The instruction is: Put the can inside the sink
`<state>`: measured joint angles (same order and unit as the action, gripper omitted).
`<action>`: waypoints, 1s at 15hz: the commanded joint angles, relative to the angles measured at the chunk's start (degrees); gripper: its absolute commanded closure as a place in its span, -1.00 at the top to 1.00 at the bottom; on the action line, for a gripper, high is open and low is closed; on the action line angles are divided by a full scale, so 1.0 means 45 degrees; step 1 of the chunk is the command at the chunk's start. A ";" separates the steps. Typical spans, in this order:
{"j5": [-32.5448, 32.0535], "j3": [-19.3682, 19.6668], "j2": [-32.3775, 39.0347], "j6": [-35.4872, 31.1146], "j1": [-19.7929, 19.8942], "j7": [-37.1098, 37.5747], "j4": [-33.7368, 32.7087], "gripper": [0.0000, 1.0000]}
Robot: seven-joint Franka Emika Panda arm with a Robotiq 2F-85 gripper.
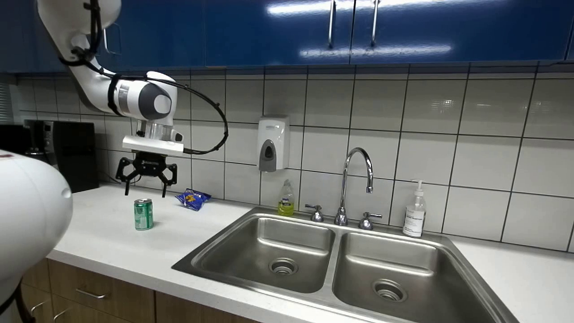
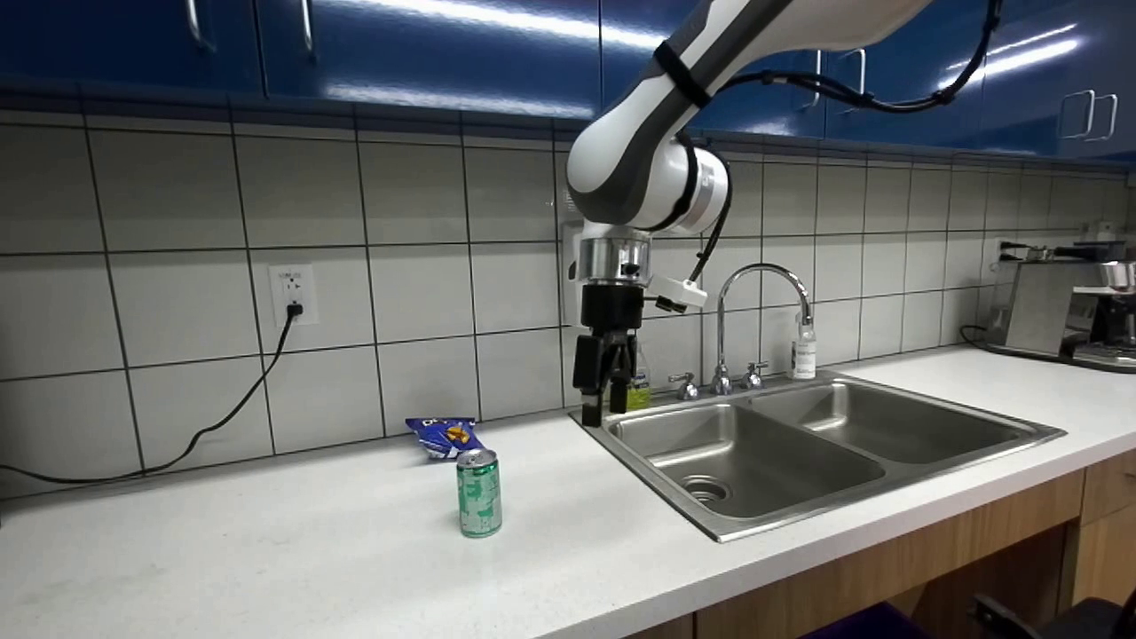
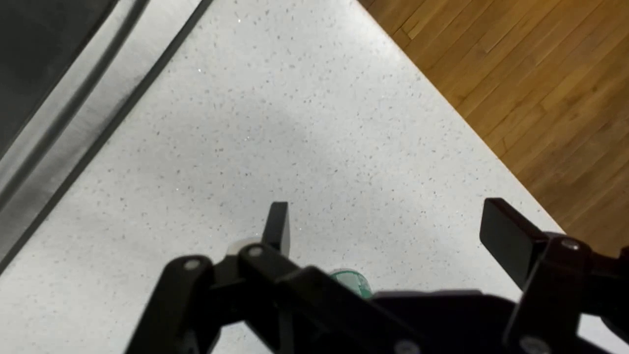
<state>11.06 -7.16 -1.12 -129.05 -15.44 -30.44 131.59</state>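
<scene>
The green can (image 1: 143, 215) with a silvery top stands upright on the white counter; it shows in both exterior views (image 2: 479, 495). In the wrist view only a small green part of the can (image 3: 355, 281) shows, the rest hidden behind the gripper. My gripper (image 1: 145, 195) hangs fingers down above the counter, apart from the can, with its fingers spread and nothing between them (image 3: 383, 221). It also shows in an exterior view (image 2: 605, 414), seen from the side. The steel double-basin sink (image 1: 332, 269) is set in the counter; its edge shows in the wrist view (image 3: 115, 78).
A flat blue packet (image 1: 193, 198) lies near the tiled wall behind the can. A yellow-green soap bottle (image 1: 286, 202), the chrome faucet (image 1: 344, 188) and a white-labelled pump bottle (image 1: 414, 215) stand at the sink's back edge. Blue cabinets (image 1: 278, 36) hang above.
</scene>
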 commanded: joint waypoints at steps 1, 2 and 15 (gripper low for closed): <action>0.0259 -0.0473 0.1534 -0.0656 0.0261 -0.0379 -0.1318 1.00; 0.0256 -0.0605 0.1841 -0.0761 0.0269 -0.0392 -0.1560 1.00; -0.0168 -0.2209 0.4352 -0.1091 0.0267 -0.0181 -0.3623 1.00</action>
<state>11.01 -15.13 16.05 -133.14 -15.37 -30.55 118.28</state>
